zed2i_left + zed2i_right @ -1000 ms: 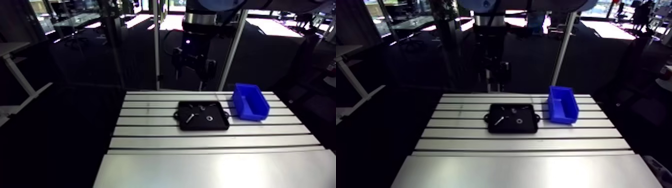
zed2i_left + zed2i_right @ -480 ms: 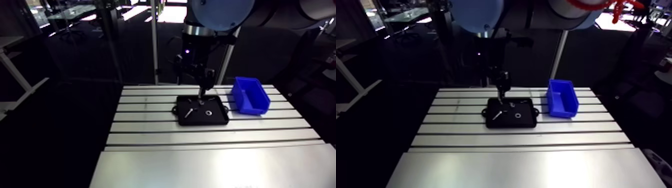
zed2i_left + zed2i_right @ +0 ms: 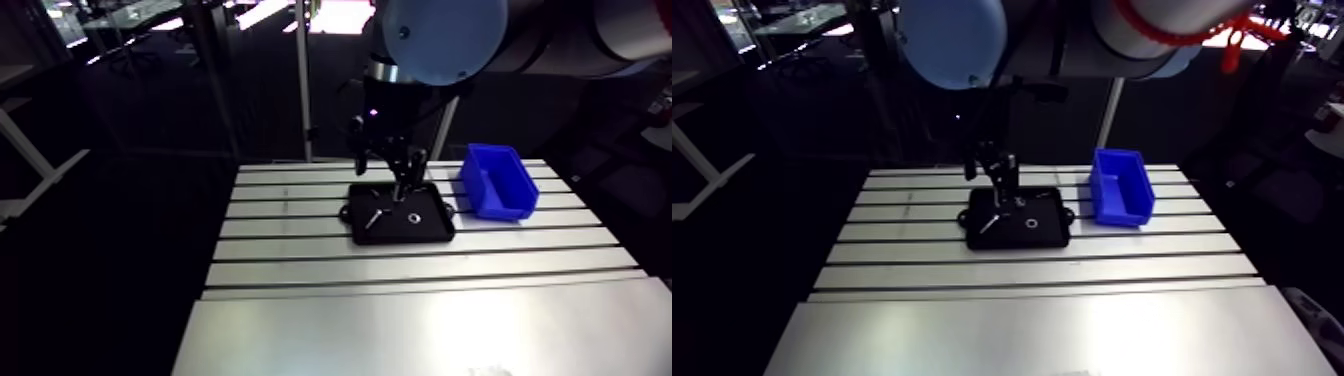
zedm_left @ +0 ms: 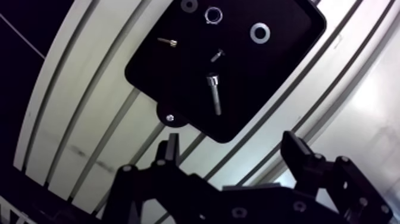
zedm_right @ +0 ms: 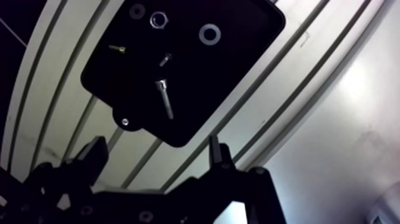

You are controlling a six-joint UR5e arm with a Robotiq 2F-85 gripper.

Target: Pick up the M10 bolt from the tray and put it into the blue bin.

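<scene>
The M10 bolt (image 4: 215,93), the longest silver piece, lies flat in the black tray (image 4: 271,77), just ahead of my gripper (image 4: 232,144). The fingers (image 4: 172,149) are open with nothing between them and hover above the tray's far part. In the arm view the gripper (image 3: 398,178) hangs low over the far part of the tray (image 3: 432,235), with the bolt (image 3: 372,215) at the tray's left. The blue bin (image 3: 497,181) stands on the table to the right of the tray; I see nothing inside it.
The tray also holds two small screws (image 4: 218,55), a hex nut (image 4: 213,15) and two washers (image 4: 259,33). The tray has a mounting tab (image 4: 170,117) at its end. Slotted aluminium table (image 3: 400,290) stretches toward the front.
The gripper has come down from well above the table's far side to just over the tray. The camera has shifted with the arm. Tray, bolt and bin lie as before.
</scene>
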